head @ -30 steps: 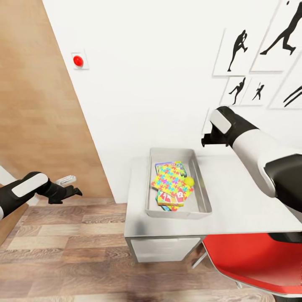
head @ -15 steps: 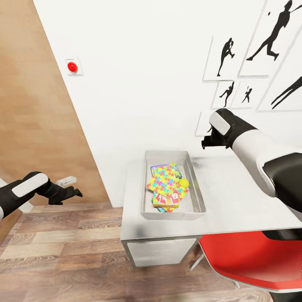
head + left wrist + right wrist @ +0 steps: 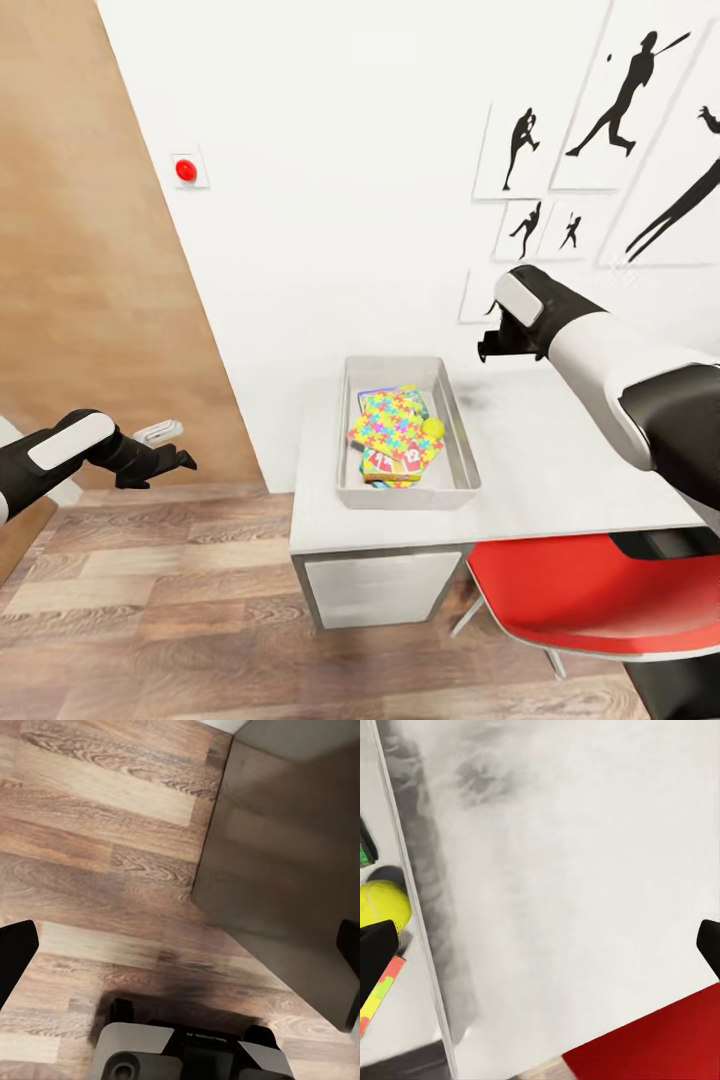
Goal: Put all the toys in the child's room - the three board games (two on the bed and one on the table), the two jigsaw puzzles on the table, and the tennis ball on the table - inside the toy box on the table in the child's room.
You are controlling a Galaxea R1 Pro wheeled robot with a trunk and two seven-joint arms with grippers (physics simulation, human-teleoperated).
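Toy box [image 3: 348, 440] — lying at 8 o'clock of right gripper [image 3: 487, 345], long axis 12-to-6; both grippers gaping wide, holding nothing — left gripper [image 3: 178, 447] idling farther off.

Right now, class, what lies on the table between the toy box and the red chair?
Head view: only bare white table top separates the toy box from the red chair.

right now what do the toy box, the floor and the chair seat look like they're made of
The toy box looks like brushed grey metal, judging by its thin walls and dull sheen, though it could be grey plastic. The floor looks like wood planks or laminate, with visible grain and board seams. The chair seat looks like moulded red plastic: smooth, glossy, one uniform colour.
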